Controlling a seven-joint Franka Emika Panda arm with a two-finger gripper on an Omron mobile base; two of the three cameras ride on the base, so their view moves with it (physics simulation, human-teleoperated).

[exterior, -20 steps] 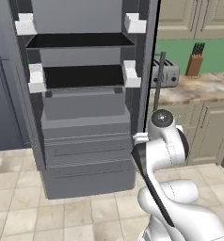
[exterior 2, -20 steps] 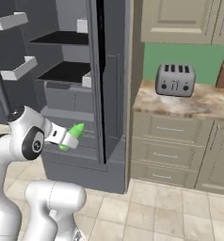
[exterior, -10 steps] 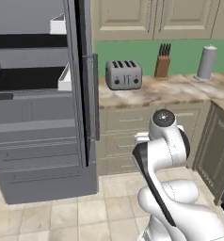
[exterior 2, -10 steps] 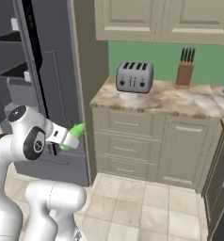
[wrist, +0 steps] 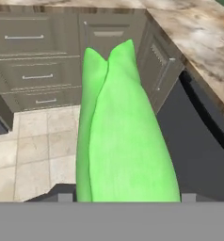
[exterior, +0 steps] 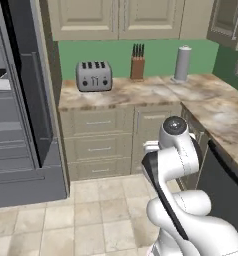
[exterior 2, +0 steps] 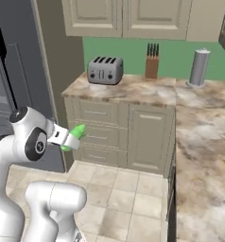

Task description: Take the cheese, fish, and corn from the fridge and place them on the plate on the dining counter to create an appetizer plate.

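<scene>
A kitchen of beige cabinets, green wall and tiled floor is seen. At far left the fridge [exterior: 21, 115] is shown with its dark door standing open toward the room and a white bin visible inside. To its right, a marbled counter [exterior: 141, 92] is backed by the green wall; on it a toaster [exterior: 94, 76], a knife block [exterior: 137, 64] and a grey cylinder [exterior: 182, 63] are lined up, well apart from one another. The counter is carried round the corner along the right side.

In the right base view the gripper [exterior 2: 73, 137] is held out level in front of the drawers, well above the floor, and is closed on the corn [exterior 2: 74, 135], whose green tip is pointed toward the cabinets. In the hand view the corn [wrist: 121, 136] is seen standing between the fingers, its split husk end aimed at the cabinet corner.
</scene>
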